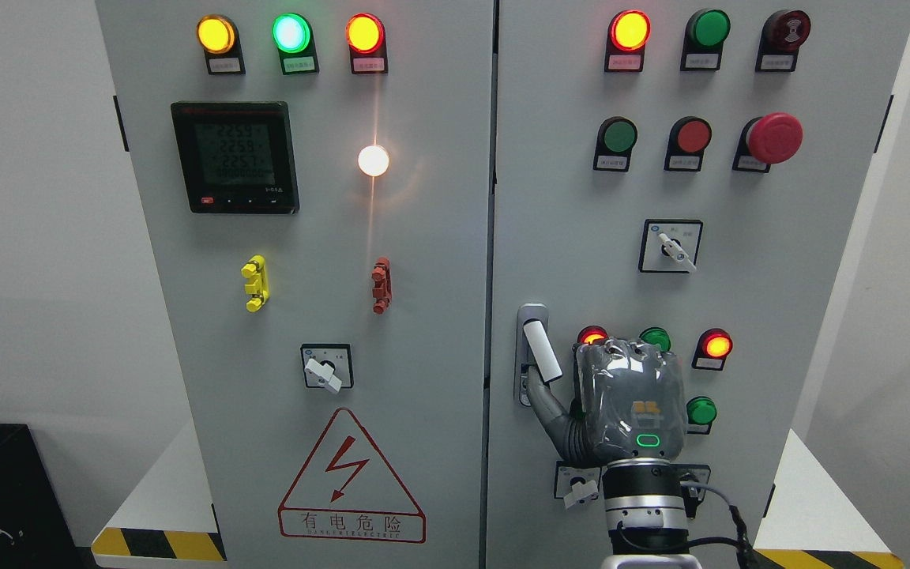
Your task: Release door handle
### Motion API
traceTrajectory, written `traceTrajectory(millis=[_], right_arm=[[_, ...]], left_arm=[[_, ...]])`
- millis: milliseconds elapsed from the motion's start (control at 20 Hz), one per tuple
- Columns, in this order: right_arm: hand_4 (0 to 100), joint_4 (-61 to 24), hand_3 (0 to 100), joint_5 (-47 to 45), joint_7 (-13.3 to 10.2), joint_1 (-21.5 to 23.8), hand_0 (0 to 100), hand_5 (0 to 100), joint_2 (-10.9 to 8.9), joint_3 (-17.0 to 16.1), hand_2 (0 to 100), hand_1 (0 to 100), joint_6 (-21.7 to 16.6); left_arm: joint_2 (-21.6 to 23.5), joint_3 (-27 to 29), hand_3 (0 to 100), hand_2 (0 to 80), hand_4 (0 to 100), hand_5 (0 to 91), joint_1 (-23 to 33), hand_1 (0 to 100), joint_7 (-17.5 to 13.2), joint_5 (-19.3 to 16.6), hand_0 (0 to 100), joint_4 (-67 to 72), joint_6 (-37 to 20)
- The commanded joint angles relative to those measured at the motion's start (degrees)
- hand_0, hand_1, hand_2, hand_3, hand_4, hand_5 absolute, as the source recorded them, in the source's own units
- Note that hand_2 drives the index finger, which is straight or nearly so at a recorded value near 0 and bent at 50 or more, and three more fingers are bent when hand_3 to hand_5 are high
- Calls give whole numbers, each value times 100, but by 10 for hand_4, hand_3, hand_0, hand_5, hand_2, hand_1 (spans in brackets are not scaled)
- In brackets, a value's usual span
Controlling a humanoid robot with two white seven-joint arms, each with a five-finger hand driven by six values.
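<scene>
Grey metal cabinet, 2 doors, stands against plain white wall; black-yellow hazard stripe on floor base. Round lamps, push-buttons, red mushroom stop button, digital meter showing 225-something. Red triangle warning label reads 有电危险. White door handle swung out on right door's left edge. Right hand, grey glossy shell, beside handle: thumb touching handle's base, fingers curled, clasping nothing.

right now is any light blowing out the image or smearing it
Head view: the round white indicator lamp on the left door is overexposed, throwing a thin vertical streak of glare up and down the grey panel. The lit green lamp at top also clips to white at its centre. The grey robot hand by the white door handle stays sharp, sheen only.
</scene>
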Motion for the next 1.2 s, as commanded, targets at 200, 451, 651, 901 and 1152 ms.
traceTrajectory(millis=[200, 451, 651, 901, 1152], right_arm=[[1000, -34, 1000, 31, -2, 0, 478, 1000, -2, -39, 969, 329, 1], [1000, -43, 1000, 39, -2, 0, 477, 1000, -2, -47, 969, 330, 1], [1000, -96, 1000, 39, -2, 0, 480, 1000, -2, -65, 970, 331, 1], [1000, -96, 1000, 39, -2, 0, 486, 1000, -2, -83, 970, 331, 10], [1000, -105, 1000, 39, -2, 0, 487, 1000, -2, -83, 969, 330, 10]], left_arm=[[0, 0, 0, 0, 0, 0, 97, 556, 1, 5, 120, 0, -5], [0, 0, 0, 0, 0, 0, 97, 556, 1, 5, 120, 0, -5], [0, 0, 0, 0, 0, 0, 97, 556, 1, 5, 120, 8, -5], [0, 0, 0, 0, 0, 0, 97, 556, 1, 5, 120, 0, -5], [0, 0, 0, 0, 0, 0, 97, 556, 1, -4, 120, 0, -5]])
